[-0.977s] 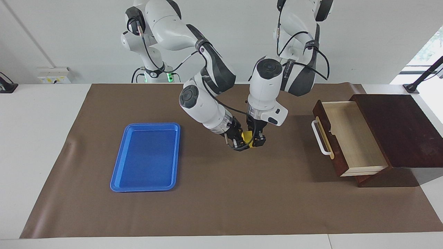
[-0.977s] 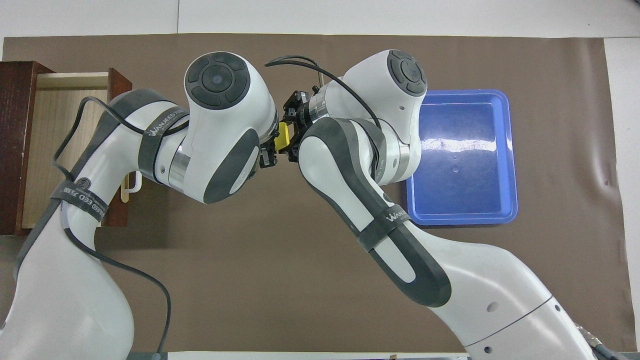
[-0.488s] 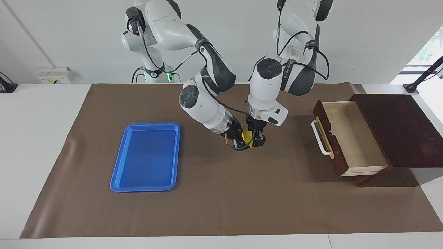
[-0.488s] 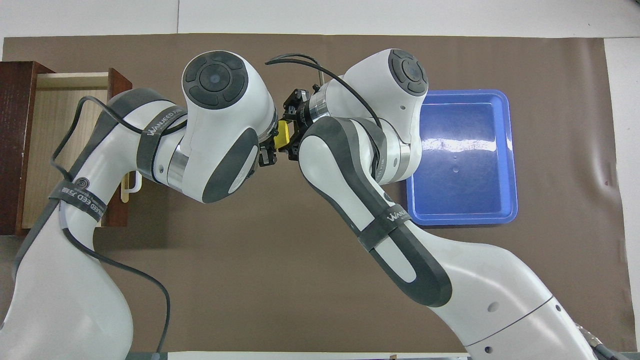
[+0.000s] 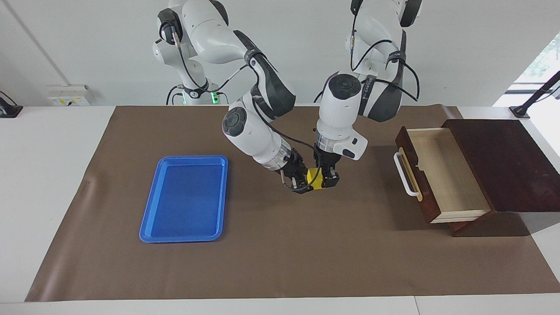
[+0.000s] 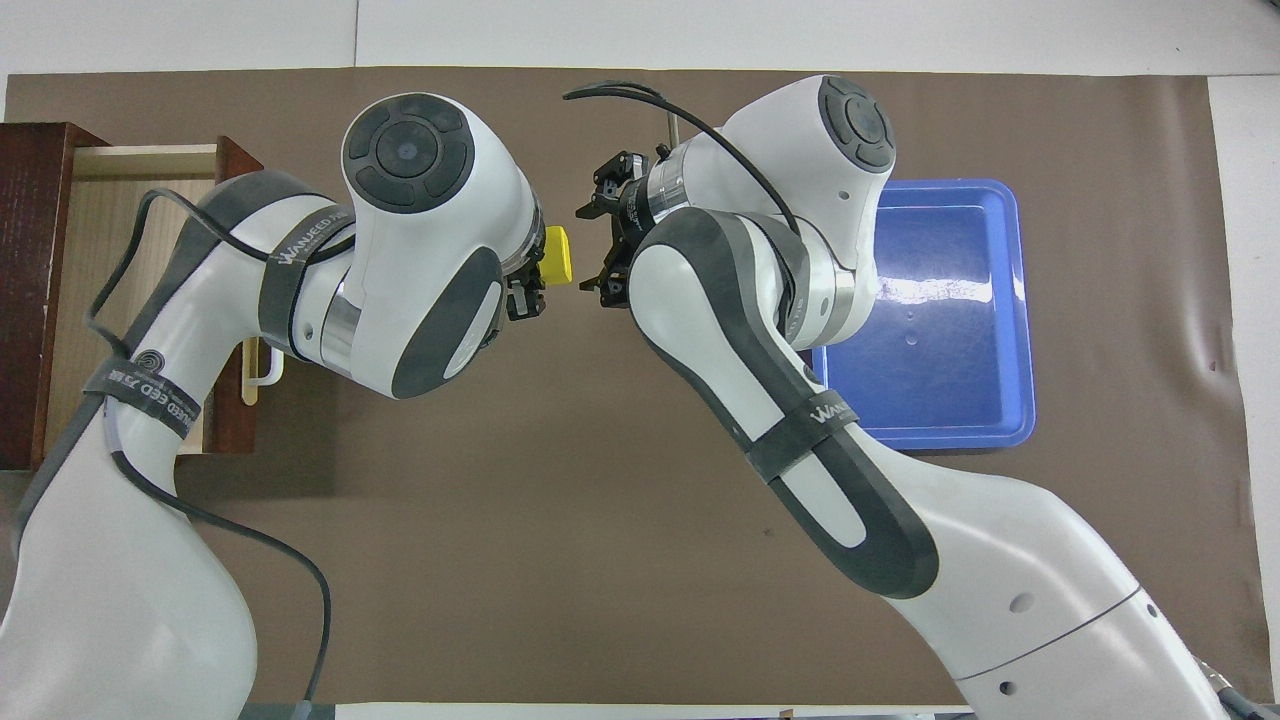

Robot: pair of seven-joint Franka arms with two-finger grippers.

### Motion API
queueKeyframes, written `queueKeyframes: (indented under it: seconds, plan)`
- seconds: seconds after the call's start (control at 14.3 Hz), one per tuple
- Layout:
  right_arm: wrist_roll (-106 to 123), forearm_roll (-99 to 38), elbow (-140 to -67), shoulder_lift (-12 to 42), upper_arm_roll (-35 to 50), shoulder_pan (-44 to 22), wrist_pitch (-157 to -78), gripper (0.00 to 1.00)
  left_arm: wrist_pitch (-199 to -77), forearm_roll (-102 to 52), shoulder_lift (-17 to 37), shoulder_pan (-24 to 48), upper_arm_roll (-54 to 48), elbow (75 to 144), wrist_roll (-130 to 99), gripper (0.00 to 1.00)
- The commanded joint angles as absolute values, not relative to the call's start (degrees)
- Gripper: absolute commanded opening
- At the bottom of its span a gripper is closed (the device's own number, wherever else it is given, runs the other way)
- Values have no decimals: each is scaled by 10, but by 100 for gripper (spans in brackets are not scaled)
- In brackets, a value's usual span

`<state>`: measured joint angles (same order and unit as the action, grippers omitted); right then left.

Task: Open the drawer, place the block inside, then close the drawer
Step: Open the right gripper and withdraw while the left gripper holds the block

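Gripped between the fingers of the left gripper [image 5: 326, 178], the block [image 5: 315, 178] is held in the air over the middle of the brown mat [image 5: 280, 262]. The right gripper [image 5: 296, 180] is seen just beside it with its fingers spread and nothing between them. Half a second ago both grippers were pressed around the block; a gap has since appeared between the right gripper [image 6: 598, 245] and the block [image 6: 557, 255], so the handover is judged complete and the block now belongs to the arm nearer the drawer.

The drawer [image 5: 442, 175] is already pulled out of its dark wooden box [image 5: 503, 162] at the left arm's end of the tabletop [image 5: 43, 175], its pale interior bare and its white handle [image 5: 404, 175] facing the mat's middle. What remains is judged to be the carry over the drawer's front edge, the release inside, and the push shut.

A blue tray [image 5: 186, 199] lies well apart, toward the right arm's end. Only the right gripper, close beside the block, stands near the path; the mat between block and drawer is bare.
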<state>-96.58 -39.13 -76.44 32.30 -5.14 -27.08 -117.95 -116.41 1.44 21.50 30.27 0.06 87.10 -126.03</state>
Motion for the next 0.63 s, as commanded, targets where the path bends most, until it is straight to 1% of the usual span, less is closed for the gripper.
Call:
queueKeyframes:
  seconds: [0.0, 0.07, 0.14, 0.35, 0.56]
  plan:
    - [-934, -385, -781, 287, -49, -235, -1131, 97, -1152, 21, 213, 275, 2, 859, -1228, 0]
    - [-910, -383, -787, 275, -50, -220, -1114, 97, -1130, 21, 212, 272, 3, 848, -1216, 0]
    - [-877, -375, -789, 264, -50, -201, -1086, 100, -1102, 21, 209, 263, 4, 836, -1201, 0]
    - [-742, -299, -790, 224, -50, -153, -999, 100, -993, 20, 210, 237, 13, 781, -1154, 0]
    - [-568, -218, -790, 186, -50, -112, -914, 100, -944, 18, 205, 231, 45, 771, -1115, 0]
